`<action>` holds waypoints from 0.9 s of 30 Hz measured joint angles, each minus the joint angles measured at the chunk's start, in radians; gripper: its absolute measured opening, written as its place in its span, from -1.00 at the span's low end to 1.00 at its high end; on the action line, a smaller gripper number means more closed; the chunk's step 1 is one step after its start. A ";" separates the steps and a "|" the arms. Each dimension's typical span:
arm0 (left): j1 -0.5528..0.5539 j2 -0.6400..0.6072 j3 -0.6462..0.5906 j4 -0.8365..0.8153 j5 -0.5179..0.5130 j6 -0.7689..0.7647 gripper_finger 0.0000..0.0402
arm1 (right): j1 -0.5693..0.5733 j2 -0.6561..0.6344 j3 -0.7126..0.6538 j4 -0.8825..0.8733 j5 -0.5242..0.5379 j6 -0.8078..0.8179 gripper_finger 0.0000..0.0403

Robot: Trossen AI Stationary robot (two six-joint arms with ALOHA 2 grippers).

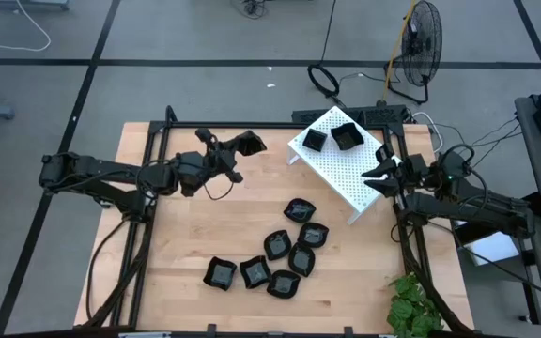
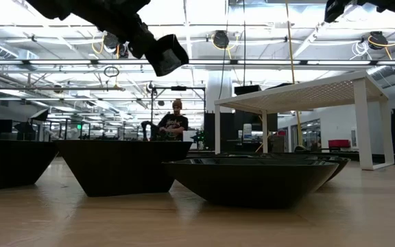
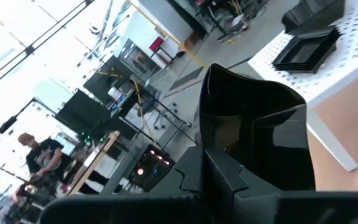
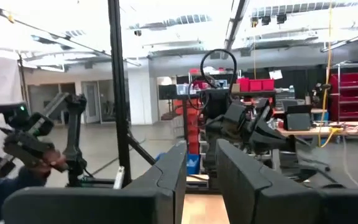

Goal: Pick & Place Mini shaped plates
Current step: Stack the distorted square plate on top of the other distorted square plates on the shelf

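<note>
High view: my left gripper point(image 1: 245, 145) is clamped tight on one mini plate point(image 1: 251, 143), holding it in the air above the table point(image 1: 186, 244), well short of the white perforated rack point(image 1: 350, 174) and on the side of the rack away from my right arm. In the left wrist view that held plate point(image 3: 253, 134) fills the space just past the fingers point(image 3: 229, 180), tilted on edge, with the rack's top point(image 3: 347, 56) beyond it and a black square dish point(image 3: 306, 50) lying on it.

Two plates on the rack point(image 1: 332, 138) sit side by side on its far end. The loose plates point(image 1: 280, 258) lie in a scattered cluster on the wood in front of the rack, toward the near edge of the table; some touch or overlap, and I count seven. From the low view they show as dark bowls point(image 2: 252, 180) close to the lens, with the rack point(image 2: 307, 92) standing behind on its white legs.

My right gripper point(image 1: 378, 176) waits at the rack's right edge, fingers point(image 4: 166, 180) slightly apart with nothing between them.

A green plant point(image 1: 411, 308) sits at the near right corner, past the rack. A person point(image 2: 175, 123) stands far behind the rack in the room.
</note>
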 joint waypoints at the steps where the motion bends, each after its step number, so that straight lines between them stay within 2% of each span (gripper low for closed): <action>1: 0.003 0.004 0.000 0.002 0.007 0.013 -0.97 | 0.000 0.008 0.000 -0.001 0.001 -0.014 -0.64; 4: 0.011 0.009 0.000 -0.003 0.017 0.052 -0.98 | 0.001 0.052 0.000 0.003 0.066 -0.053 -0.64; 7: 0.021 0.008 0.000 0.003 0.030 0.068 -0.97 | 0.005 0.166 0.000 0.112 0.146 -0.120 -0.64; 11: 0.026 0.008 0.000 0.000 0.057 0.081 -0.98 | 0.027 0.456 0.005 0.431 0.160 -0.160 -0.60; 13: 0.028 0.008 0.000 0.001 0.062 0.081 -0.97 | 0.031 0.619 0.045 0.522 0.223 -0.171 -0.52; 19: 0.029 0.008 0.000 -0.003 0.062 0.100 -0.98 | 0.026 0.973 0.296 0.372 0.536 -0.226 -0.05; 23: 0.029 0.008 0.000 -0.007 0.057 0.106 -0.97 | 0.037 1.127 0.435 0.354 0.541 -0.246 0.20; 27: 0.029 0.008 0.000 -0.008 0.057 0.104 -0.97 | 0.056 1.223 0.524 0.355 0.544 -0.297 0.25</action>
